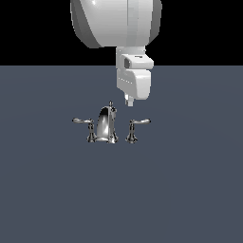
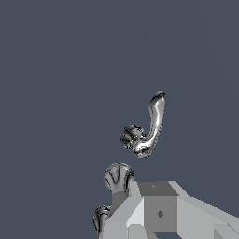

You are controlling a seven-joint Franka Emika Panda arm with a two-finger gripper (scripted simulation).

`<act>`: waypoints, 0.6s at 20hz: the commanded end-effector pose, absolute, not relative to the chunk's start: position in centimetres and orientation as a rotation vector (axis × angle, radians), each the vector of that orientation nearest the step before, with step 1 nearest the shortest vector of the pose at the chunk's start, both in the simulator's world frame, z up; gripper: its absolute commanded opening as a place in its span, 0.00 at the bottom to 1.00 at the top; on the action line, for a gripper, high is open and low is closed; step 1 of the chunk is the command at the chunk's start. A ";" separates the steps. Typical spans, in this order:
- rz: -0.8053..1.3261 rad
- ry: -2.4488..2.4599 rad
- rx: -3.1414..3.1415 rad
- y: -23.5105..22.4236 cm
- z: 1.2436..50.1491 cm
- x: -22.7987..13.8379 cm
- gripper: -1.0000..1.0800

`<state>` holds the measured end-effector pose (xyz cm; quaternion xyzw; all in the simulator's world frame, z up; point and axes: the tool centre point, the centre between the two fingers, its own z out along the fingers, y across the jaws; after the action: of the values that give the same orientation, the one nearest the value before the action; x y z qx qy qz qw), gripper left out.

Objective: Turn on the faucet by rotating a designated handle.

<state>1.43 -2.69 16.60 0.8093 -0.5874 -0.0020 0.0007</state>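
The small chrome faucet stands on the flat grey floor with its arched spout in the middle and a knob-tipped rod on top. The handle is the lever toward the exterior view's right, its pedestal separated from the spout base by a gap. In the wrist view the handle lies a short way beyond my fingers, and the spout's top sits beside them. My gripper hangs above and behind the faucet, between spout and handle, touching nothing. In the wrist view the gripper shows no gap between its fingers and holds nothing.
The twin lever stands toward the exterior view's left, its pedestal against the spout base. The grey floor spreads around the faucet, and my large white arm looms overhead.
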 end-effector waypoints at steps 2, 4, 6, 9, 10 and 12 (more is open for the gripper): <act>-0.002 -1.961 2.452 -4.3 14.4 2.9 0.00; -0.001 -2.016 2.406 -5.2 13.3 3.6 0.00; 0.000 -2.066 2.363 -6.0 12.3 4.1 0.00; 0.001 -2.127 2.308 -7.0 11.1 4.8 0.00; 0.001 -2.144 2.293 -7.3 10.7 5.0 0.00; 0.002 -2.173 2.266 -7.8 10.2 5.3 0.00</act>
<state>4.99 -7.41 10.63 0.7291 -0.6844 -0.0001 0.0014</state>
